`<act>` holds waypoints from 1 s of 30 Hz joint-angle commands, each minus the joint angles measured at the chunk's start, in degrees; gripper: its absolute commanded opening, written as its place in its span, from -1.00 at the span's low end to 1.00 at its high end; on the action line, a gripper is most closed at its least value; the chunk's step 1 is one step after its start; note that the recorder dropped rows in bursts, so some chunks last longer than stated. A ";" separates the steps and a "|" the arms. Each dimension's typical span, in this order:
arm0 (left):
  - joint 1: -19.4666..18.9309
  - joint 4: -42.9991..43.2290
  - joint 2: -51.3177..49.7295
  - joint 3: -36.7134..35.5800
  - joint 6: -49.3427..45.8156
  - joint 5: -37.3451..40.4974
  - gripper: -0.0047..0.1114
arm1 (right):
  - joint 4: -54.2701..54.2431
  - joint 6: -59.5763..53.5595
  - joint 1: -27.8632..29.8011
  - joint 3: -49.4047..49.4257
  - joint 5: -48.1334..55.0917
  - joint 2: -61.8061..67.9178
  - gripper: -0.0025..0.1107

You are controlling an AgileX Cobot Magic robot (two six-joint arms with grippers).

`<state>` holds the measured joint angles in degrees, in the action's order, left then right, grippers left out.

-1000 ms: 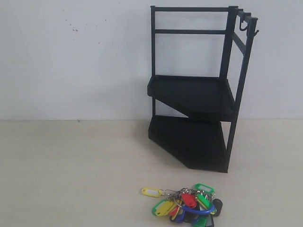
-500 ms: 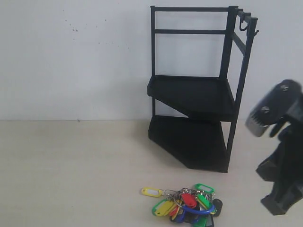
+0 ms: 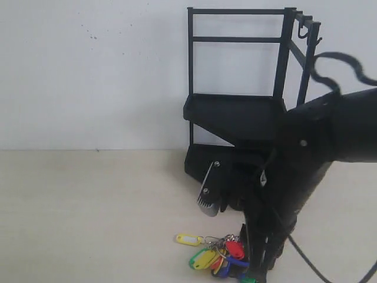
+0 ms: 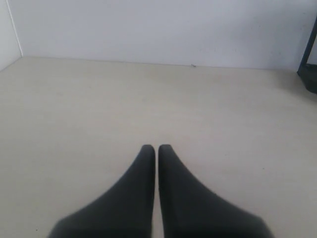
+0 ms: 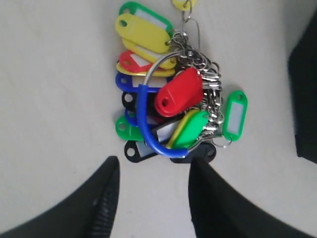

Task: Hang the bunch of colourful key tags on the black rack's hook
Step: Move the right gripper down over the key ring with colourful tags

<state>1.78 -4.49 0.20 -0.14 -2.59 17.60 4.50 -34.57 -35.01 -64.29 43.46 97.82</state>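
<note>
The colourful key tag bunch (image 3: 211, 255) lies flat on the table in front of the black rack (image 3: 235, 115). In the right wrist view the key tag bunch (image 5: 171, 94) shows its large blue-and-silver loop over red, yellow, green and black tags. My right gripper (image 5: 154, 163) is open just short of the loop's blue end, with nothing between its fingers. From outside, the right gripper (image 3: 259, 268) hangs over the bunch's right half and hides it. The hook (image 3: 318, 41) at the top of the rack's front corner post is bare. My left gripper (image 4: 156, 148) is shut over bare table.
The right arm (image 3: 330, 135) stretches in from the right and covers the rack's lower tier and front post. A dark part of the rack (image 5: 304, 99) lies close beside the bunch. The rack's foot (image 4: 309, 74) shows at the edge of the left wrist view. A white wall stands behind.
The right arm has swung in from the right edge and come down over the key tag bunch, now hiding its right side. The bunch and rack have not moved.
</note>
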 commanded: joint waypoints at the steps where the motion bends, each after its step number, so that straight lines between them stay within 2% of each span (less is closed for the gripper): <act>1: -0.19 -0.11 -0.20 0.14 -0.02 -0.64 -0.84 | 2.15 -0.33 -2.19 -2.69 0.99 4.91 -0.19; 23: -0.19 -0.11 -0.20 0.14 -0.02 -0.64 -0.84 | 5.74 1.87 -3.43 -3.20 -6.54 13.59 -0.19; 30: -0.19 -0.11 -0.20 0.14 -0.02 -0.64 -0.84 | 11.43 7.70 -3.43 -3.20 -6.80 13.71 -0.19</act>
<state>1.78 -4.49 0.20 -0.14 -2.59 17.60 13.93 -29.48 -38.30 -67.22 36.90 111.51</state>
